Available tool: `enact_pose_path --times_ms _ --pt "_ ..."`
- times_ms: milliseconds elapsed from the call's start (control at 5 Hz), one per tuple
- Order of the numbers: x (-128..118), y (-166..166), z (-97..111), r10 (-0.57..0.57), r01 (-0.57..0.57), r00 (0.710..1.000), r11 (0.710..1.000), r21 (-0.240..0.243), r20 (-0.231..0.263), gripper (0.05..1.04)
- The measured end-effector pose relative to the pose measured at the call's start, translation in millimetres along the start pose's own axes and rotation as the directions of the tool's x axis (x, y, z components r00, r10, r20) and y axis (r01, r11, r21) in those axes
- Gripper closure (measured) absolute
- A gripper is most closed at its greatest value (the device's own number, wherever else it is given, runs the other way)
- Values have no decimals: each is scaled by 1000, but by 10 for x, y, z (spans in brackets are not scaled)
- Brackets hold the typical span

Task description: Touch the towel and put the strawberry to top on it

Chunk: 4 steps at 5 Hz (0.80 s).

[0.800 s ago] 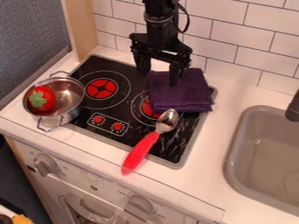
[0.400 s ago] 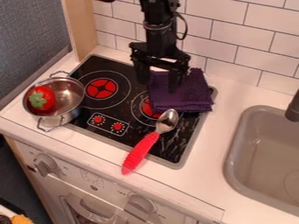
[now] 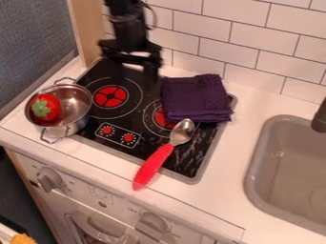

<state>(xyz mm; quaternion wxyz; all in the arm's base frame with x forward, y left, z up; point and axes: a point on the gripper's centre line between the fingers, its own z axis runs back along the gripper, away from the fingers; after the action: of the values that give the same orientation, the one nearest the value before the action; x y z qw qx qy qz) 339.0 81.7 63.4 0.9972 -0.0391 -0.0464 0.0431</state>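
White tiles (image 3: 255,57) back a stovetop (image 3: 207,136) as a strawberry (image 3: 52,103) awaits the towel (image 3: 196,99)

Jaws spread apart and ungrasping, the gripper (image 3: 135,77) hangs above the stovetop's far side. To the left of the jaws and nearer the camera, the strawberry sits in a metal pot (image 3: 78,102); the folded purple towel rests to their right. Fetching the fruit appears to be the step in hand. Done well, it calls for centring the jaws over the strawberry, lowering them inside the pot without nudging it, closing softly across the body, then lifting straight up. The leafy green cap (image 3: 42,110) faces the camera, angled toward the pot's near left side. The long axis seems to slant from that cap toward the far right; the tip cannot be made out.
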Motion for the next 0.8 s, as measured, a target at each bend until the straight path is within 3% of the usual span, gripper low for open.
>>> enact_pose_path --times_ms 400,800 --pt "-258 529 253 -7 7 1000 998 59 -11 84" --pt "-611 934 256 37 -33 998 996 77 -51 84"
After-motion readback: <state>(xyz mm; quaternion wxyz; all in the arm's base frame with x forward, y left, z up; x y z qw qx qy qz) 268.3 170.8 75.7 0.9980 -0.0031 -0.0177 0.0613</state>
